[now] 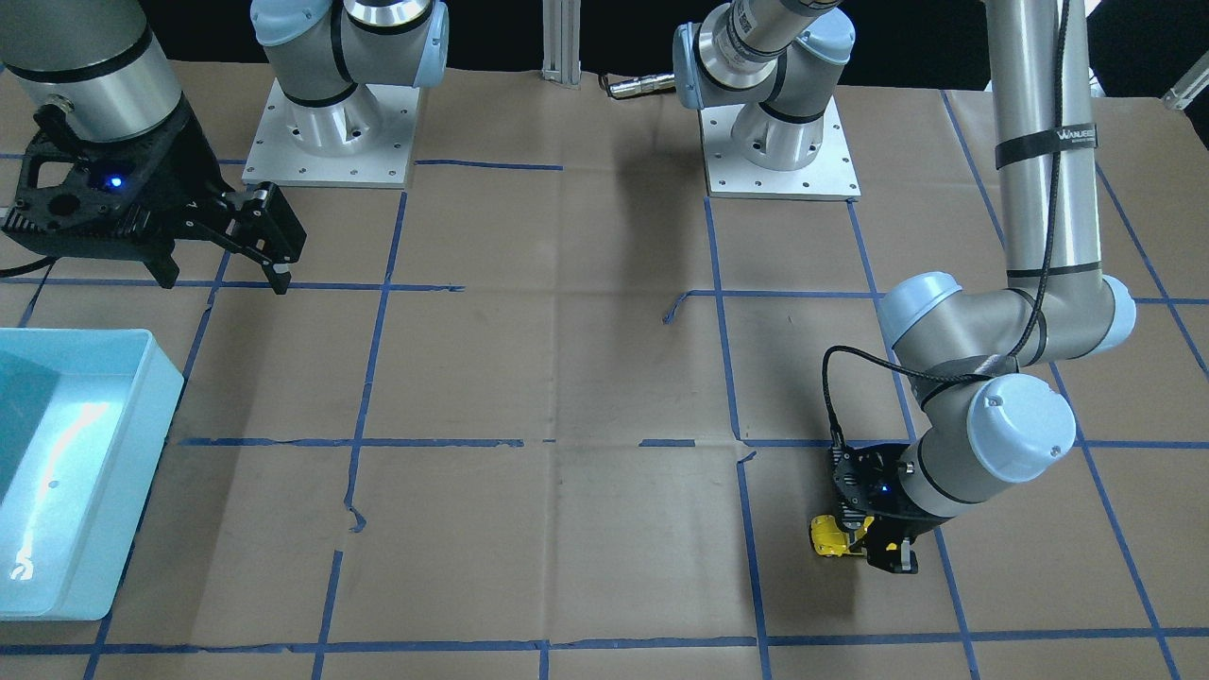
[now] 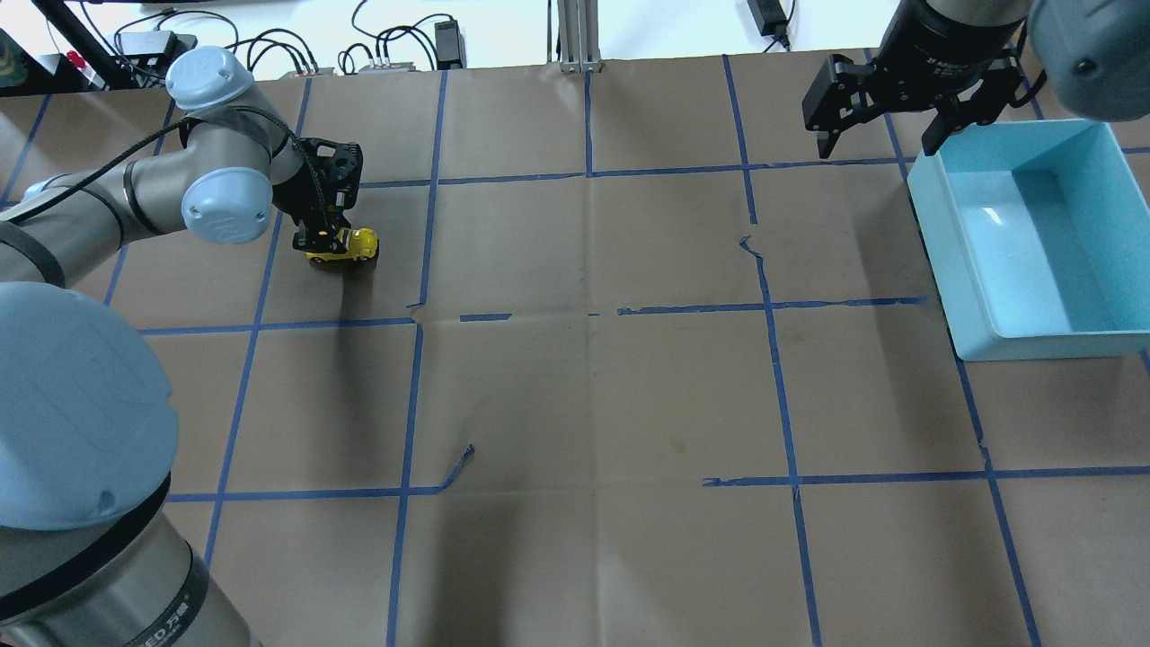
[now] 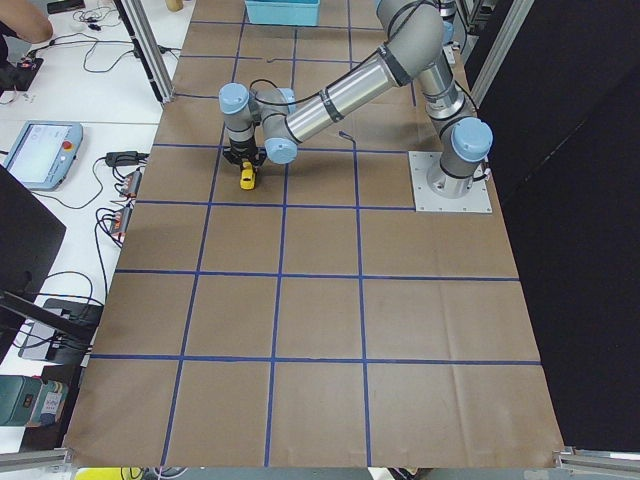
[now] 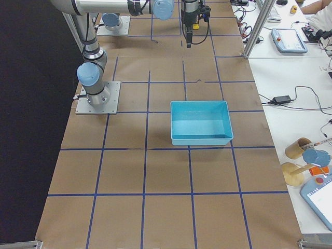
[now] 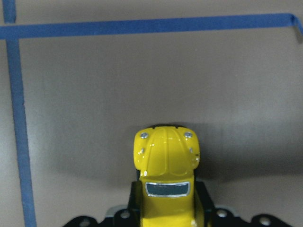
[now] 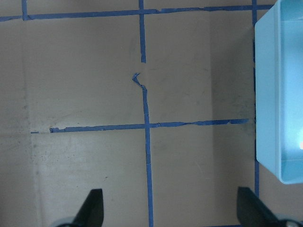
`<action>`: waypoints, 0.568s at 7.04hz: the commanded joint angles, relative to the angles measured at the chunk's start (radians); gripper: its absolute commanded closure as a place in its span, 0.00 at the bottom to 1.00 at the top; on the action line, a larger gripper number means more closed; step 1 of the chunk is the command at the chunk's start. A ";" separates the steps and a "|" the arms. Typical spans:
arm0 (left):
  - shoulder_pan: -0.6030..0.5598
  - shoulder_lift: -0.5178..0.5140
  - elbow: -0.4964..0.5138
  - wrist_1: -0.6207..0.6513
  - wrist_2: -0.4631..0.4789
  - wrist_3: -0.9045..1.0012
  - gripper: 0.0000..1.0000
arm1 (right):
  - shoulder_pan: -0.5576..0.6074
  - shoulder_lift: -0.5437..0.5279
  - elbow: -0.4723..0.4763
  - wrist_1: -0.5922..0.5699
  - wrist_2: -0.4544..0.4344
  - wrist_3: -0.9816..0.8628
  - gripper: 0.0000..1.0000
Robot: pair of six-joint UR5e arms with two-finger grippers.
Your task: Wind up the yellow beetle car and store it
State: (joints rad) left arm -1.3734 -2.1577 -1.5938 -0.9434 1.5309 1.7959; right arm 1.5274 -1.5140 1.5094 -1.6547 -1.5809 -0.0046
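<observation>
The yellow beetle car [image 2: 346, 245] sits on the brown paper table at the far left, and also shows in the front view [image 1: 833, 536] and the left wrist view [image 5: 166, 165]. My left gripper [image 2: 325, 241] is down over the car's rear half and shut on it, with the nose sticking out in front. My right gripper [image 2: 885, 144] is open and empty, hovering high beside the near-left corner of the light-blue bin [image 2: 988, 296]. Its fingertips [image 6: 92, 208] show wide apart in the right wrist view.
The blue bin [image 1: 57, 529] stands at the table's right side, empty inside. Blue tape lines [image 2: 413, 319] grid the brown paper. The two arm bases [image 1: 779, 142] stand on plates at the robot's edge. Cables lie beyond the far edge [image 2: 395, 54].
</observation>
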 commanded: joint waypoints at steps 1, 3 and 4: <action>0.004 -0.001 0.000 0.000 0.000 0.000 0.94 | -0.001 -0.005 0.000 0.001 0.001 0.000 0.00; 0.004 -0.001 0.002 0.000 -0.003 0.000 0.91 | 0.000 -0.011 -0.001 0.000 0.004 0.000 0.00; 0.005 -0.002 0.002 0.000 -0.003 -0.001 0.85 | 0.000 -0.011 -0.009 0.000 0.004 0.000 0.00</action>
State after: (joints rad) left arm -1.3694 -2.1588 -1.5924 -0.9434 1.5285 1.7959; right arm 1.5275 -1.5238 1.5063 -1.6547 -1.5776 -0.0046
